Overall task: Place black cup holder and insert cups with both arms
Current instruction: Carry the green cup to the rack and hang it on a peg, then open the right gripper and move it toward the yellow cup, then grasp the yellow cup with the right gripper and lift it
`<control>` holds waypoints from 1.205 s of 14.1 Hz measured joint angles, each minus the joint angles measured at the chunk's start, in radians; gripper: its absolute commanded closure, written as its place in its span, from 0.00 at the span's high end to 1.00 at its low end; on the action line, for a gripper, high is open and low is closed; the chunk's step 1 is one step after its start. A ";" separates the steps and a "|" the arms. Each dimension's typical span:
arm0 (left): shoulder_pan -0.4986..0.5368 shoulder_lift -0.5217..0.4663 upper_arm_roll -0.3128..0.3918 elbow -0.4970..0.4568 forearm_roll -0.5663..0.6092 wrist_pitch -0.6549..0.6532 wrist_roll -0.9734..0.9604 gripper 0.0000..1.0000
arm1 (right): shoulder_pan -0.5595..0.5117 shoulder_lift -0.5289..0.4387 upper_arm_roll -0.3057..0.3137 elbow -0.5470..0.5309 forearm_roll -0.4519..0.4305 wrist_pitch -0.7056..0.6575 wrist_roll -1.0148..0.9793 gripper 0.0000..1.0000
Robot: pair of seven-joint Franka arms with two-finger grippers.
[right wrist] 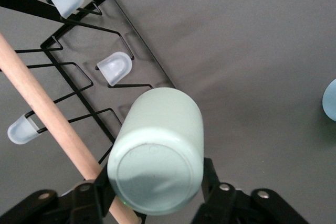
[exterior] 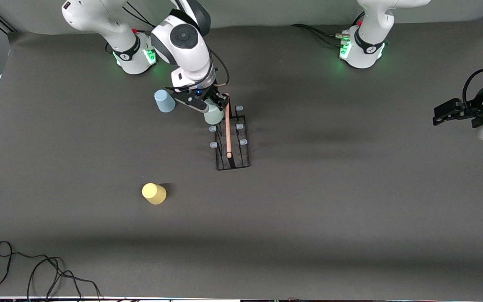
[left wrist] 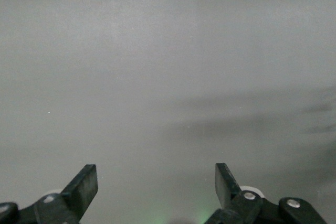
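The black cup holder (exterior: pixel 233 161) stands mid-table with its wooden rod handle (exterior: pixel 228 134) on top and pale-blue-tipped prongs (exterior: pixel 240 126). My right gripper (exterior: pixel 212 107) is shut on the mint green cup (exterior: pixel 213 116), held upside down over the holder's end nearest the robots. In the right wrist view the cup (right wrist: pixel 157 156) sits between the fingers (right wrist: pixel 210 182), beside the handle (right wrist: pixel 47 111) and prongs (right wrist: pixel 114 67). One prong is hidden under it. The light blue cup (exterior: pixel 164 101) and the yellow cup (exterior: pixel 154 193) stand on the table. My left gripper (exterior: pixel 438 115) waits open and empty.
The light blue cup stands close beside the right arm's wrist, toward the right arm's end; it also shows in the right wrist view (right wrist: pixel 331 100). A black cable (exterior: pixel 36 272) lies at the near edge at the right arm's end. The left wrist view shows only bare grey surface.
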 measured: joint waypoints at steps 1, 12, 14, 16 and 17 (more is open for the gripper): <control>0.000 0.000 0.000 0.000 0.000 0.000 0.000 1.00 | 0.000 0.002 -0.002 0.005 0.000 0.000 0.000 0.99; -0.001 0.002 0.001 0.000 0.000 0.000 -0.001 1.00 | -0.006 -0.004 -0.279 0.161 -0.003 -0.176 -0.382 1.00; -0.001 0.002 0.001 0.000 0.000 0.000 -0.001 1.00 | -0.007 0.023 -0.362 0.166 -0.002 -0.154 -0.500 1.00; -0.001 0.002 0.001 -0.001 0.000 0.000 -0.001 1.00 | -0.013 0.078 -0.426 0.167 0.007 -0.088 -0.598 1.00; -0.001 0.002 0.001 -0.001 0.000 0.000 -0.001 1.00 | -0.028 0.115 -0.440 0.167 0.016 -0.047 -0.643 1.00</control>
